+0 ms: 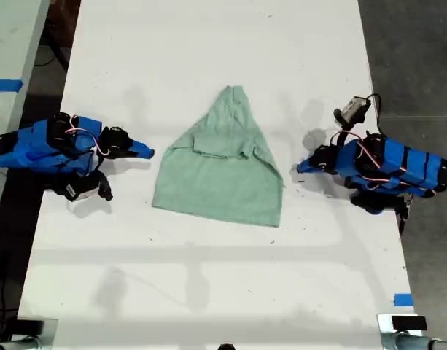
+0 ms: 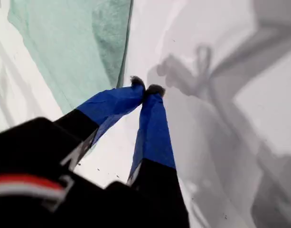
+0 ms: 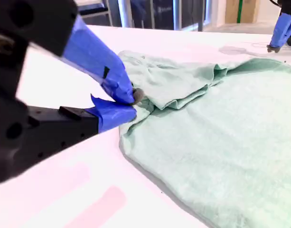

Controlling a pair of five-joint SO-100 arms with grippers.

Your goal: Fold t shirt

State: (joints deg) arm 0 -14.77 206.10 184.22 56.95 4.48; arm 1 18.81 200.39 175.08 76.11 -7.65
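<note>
The white bench (image 1: 208,292) fills the exterior view, and the t shirt (image 1: 223,175) lies flat at its middle, pale mint green, partly folded into a shape that is narrow at the far end and wide at the near hem. One blue arm rests on the bench at each side of it, both pointing inward. My first tool (image 1: 300,168) is at the exterior view's right, just beside the shirt's right edge; its own wrist view shows what the overhead cannot: the tool (image 2: 146,88) has its dark tips pressed together with nothing between them, over bare bench, the cloth (image 2: 74,52) a little beyond. My second tool (image 1: 149,152) is at the exterior view's left. Up close it (image 3: 133,102) is pinched narrow right at the shirt's (image 3: 221,133) rumpled edge, though whether it nips any cloth I cannot tell. A small strip of blue tape (image 1: 402,300) sits near the bench's near right corner.
</note>
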